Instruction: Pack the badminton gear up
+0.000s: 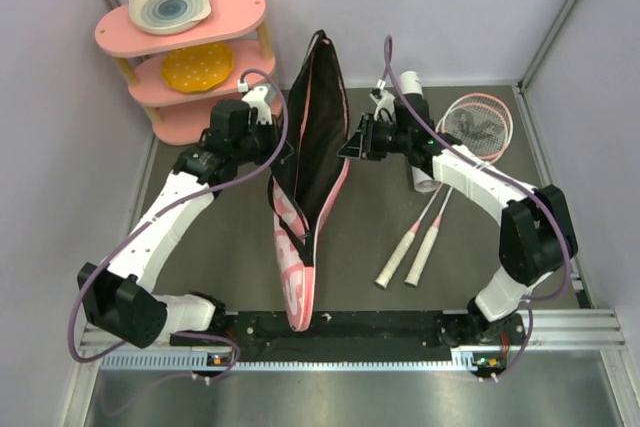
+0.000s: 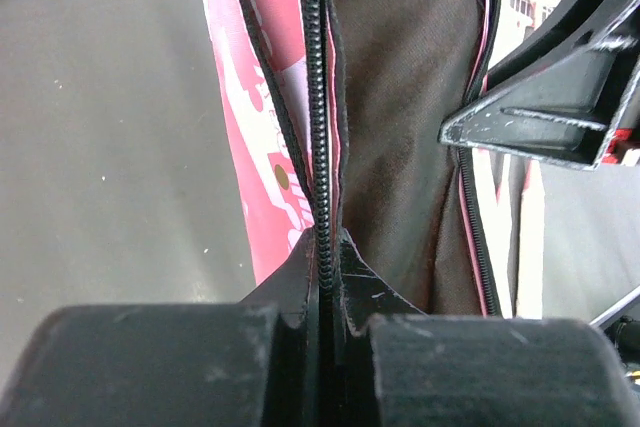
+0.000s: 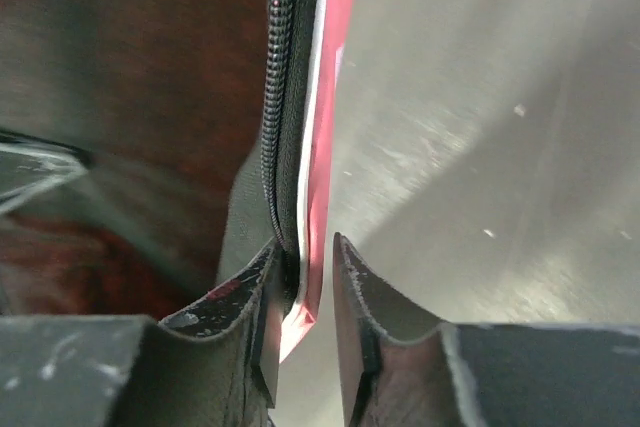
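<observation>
Left claw [image 2: 322, 252] clamps one zipper edge of the bag [image 1: 300, 247]; right claw [image 3: 305, 259] sits slightly apart around the other edge, with rackets [image 1: 478, 127] and tube [image 1: 412, 82] just beside it.

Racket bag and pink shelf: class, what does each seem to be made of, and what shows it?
Racket bag: likely woven fabric, matt; it sags and creases; toothed zip. Pink shelf: smooth tiers on pale posts, perhaps painted wood or plastic; unclear which.

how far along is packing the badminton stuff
Done: the bag is unzipped and gaping. In hand: left fingers pinch its left zipper edge; right fingers straddle the right edge, slightly apart. Left: both rackets and the tube lie on the table, outside the bag.
</observation>
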Robot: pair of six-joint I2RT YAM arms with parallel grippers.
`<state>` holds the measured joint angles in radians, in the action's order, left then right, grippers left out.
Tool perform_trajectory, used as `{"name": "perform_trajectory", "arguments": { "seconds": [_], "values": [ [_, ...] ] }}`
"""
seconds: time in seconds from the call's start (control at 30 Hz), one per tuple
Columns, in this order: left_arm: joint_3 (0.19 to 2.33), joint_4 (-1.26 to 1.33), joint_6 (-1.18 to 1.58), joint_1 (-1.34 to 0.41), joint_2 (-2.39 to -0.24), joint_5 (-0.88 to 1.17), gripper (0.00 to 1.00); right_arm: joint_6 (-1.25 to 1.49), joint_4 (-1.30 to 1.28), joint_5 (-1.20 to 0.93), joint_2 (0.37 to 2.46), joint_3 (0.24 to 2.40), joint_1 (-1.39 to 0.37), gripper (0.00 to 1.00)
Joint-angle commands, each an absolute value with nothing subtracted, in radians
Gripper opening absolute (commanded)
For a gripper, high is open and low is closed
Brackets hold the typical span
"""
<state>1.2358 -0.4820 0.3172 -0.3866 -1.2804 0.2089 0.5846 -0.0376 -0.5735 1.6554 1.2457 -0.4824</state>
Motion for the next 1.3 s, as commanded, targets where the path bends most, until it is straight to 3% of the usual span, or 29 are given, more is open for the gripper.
{"name": "perform_trajectory", "arguments": {
  "seconds": [0.0,0.1,0.3,0.5,0.73,0.8,0.97,1.17,1.23,1.27],
  "values": [
    [1.298,-0.391,0.345,-0.391,-1.31,0.23,0.0,0.483,-0.311,-0.368,1.618,1.301,-0.509,0.27],
    [1.266,-0.358,0.353,-0.397,-1.327,0.253,0.0,0.476,-0.337,-0.354,1.629,1.315,-0.532,0.32],
    [1.214,-0.316,0.342,-0.408,-1.348,0.259,0.0,0.491,-0.367,-0.31,1.591,1.318,-0.601,0.59],
    [1.167,-0.29,0.344,-0.413,-1.367,0.239,0.0,0.502,-0.439,-0.218,1.505,1.321,-0.603,0.78],
    [1.157,-0.291,0.377,-0.414,-1.381,0.232,0.0,0.508,-0.451,-0.163,1.376,1.321,-0.597,0.89],
    [1.16,-0.295,0.377,-0.416,-1.382,0.227,0.0,0.514,-0.454,-0.103,1.32,1.306,-0.585,0.99],
    [1.199,-0.325,0.394,-0.42,-1.399,0.186,0.0,0.59,-0.468,-0.003,1.218,1.189,-0.461,0.99],
    [1.337,-0.431,0.454,-0.425,-1.451,0.176,0.0,0.704,-0.486,-0.054,1.134,0.967,-0.163,0.98],
    [1.348,-0.431,0.434,-0.425,-1.469,0.187,0.0,0.707,-0.485,-0.066,1.132,0.93,-0.076,0.95],
    [1.348,-0.431,0.425,-0.425,-1.476,0.181,0.0,0.689,-0.483,-0.067,1.137,0.905,-0.057,0.86]
  ]
}}
